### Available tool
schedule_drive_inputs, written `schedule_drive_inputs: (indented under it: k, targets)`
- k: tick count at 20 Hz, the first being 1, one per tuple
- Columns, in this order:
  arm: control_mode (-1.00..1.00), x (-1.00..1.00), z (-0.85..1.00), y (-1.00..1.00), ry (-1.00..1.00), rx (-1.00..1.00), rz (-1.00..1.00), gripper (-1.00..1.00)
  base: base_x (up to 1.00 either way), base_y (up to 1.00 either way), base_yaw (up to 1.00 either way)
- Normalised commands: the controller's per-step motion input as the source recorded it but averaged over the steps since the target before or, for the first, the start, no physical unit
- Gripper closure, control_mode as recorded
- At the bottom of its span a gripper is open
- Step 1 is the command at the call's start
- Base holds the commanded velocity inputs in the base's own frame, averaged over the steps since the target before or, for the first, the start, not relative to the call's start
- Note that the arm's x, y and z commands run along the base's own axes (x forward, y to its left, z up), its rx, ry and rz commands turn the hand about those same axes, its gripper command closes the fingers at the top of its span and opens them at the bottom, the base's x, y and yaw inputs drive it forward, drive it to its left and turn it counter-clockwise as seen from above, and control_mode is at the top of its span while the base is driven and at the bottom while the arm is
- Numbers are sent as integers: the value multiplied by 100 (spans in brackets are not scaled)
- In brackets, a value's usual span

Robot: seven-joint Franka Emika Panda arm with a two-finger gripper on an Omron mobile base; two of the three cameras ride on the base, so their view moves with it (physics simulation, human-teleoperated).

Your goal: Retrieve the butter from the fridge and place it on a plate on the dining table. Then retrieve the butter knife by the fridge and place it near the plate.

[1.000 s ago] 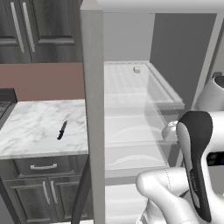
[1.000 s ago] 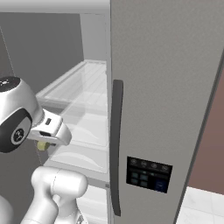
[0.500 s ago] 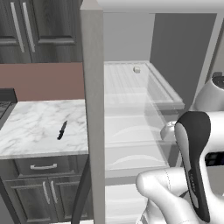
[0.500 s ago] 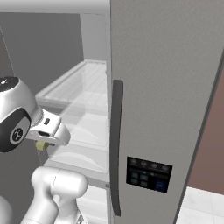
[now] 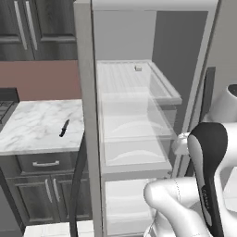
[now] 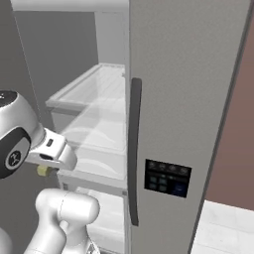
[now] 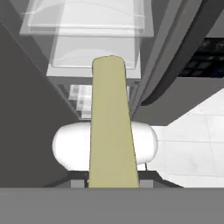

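Observation:
My gripper [image 7: 113, 178] is shut on the butter [image 7: 111, 122], a pale yellow-green stick that runs lengthwise out from between the fingers. From the right base view the hand [image 6: 49, 151] hangs just outside the open fridge [image 6: 188, 99], level with the lower shelves, and a bit of butter [image 6: 43, 171] shows under it. The butter knife [image 5: 64, 128], slim and dark, lies on the marble kitchen counter [image 5: 32, 125] left of the fridge [image 5: 85, 115]. The plate and the dining table are out of view.
White shelves and clear drawers [image 5: 132, 120] fill the open fridge, and a small white item [image 5: 138, 68] sits on the top shelf. The closed grey door with a dark handle [image 6: 133, 149] and black dispenser panel [image 6: 166, 177] stands right of my hand. Dark cabinets [image 5: 41, 194] sit below the counter.
My hand has drawn slightly back and down from the fridge shelves, the butter still in its grip. The knife has not moved.

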Motion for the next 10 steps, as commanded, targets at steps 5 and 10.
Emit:
schedule_drive_inputs:
  k: [5,10]
  targets:
    - [100,0,0,0,0,0,0,100,-100,-33,-2]
    - [100,0,0,0,0,0,0,100,-97,-29,-1]
